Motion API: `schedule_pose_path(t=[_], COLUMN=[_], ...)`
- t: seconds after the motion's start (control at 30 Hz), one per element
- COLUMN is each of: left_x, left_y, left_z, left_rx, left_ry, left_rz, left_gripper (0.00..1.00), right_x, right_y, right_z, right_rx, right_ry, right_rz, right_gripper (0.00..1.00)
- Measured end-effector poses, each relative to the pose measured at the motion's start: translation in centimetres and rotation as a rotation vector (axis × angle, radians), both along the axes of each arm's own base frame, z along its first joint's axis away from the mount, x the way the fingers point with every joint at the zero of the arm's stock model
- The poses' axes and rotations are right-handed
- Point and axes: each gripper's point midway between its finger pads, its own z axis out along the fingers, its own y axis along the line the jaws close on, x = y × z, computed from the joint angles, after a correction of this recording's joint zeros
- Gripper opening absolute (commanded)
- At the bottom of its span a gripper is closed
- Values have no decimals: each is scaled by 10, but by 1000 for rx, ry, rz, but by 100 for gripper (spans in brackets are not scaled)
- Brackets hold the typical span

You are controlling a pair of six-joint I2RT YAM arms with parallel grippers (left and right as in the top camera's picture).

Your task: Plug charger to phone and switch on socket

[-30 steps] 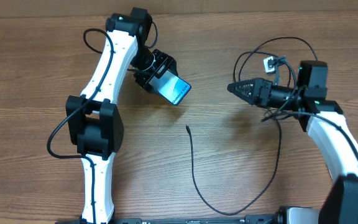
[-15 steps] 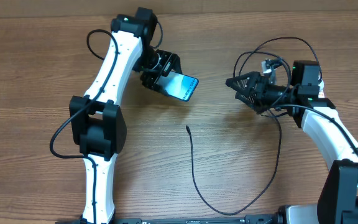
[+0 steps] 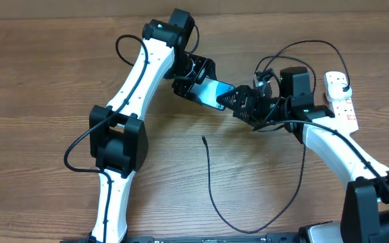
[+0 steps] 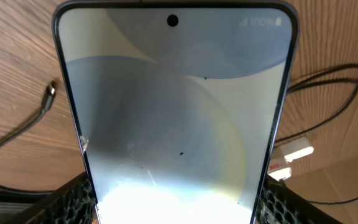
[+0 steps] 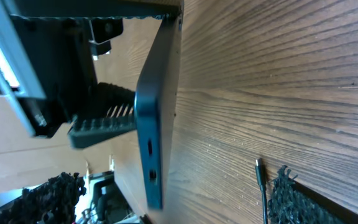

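Above table [image 3: 39,81] | phone [image 3: 216,91] is clamped by left tool [image 3: 198,82] | right tool [image 3: 240,102] is spread wide | port end is best kept steady for charger [image 3: 209,177].

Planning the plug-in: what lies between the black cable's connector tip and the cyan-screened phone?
Only bare wooden table, in the overhead view; the black cable's connector tip lies clear of the slim cyan-screened phone.

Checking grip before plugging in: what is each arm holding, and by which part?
Left jaws grip the slim cyan-screened smartphone by its long edges, at the end with its camera hole. Right jaws hold nothing.
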Motion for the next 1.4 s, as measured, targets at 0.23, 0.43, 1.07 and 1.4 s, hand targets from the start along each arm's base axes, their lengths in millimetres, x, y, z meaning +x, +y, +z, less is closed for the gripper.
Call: schedule_pose_path(t=[0.23,0.43,1.07,1.4], left_x=[-10,-21,-26,-24], left_y=[-17,-33,-49,-51], left_z=[4,7,9,9], left_rx=[-41,-69,-83,-87], left_ry=[31,47,35,23], left_rz=[-13,-41,-62,-63], left_gripper=[4,4,4,4], right_x=[5,12,16,16], right_y=[-1,-10,-14,-15], right_z=[-8,-14,-17,-17], right_rx=[-52,-100,-125,-125], right_ry=[13,18,17,17], right_rz=[-52,-115,-147,-147], right_gripper=[100,100,55,45])
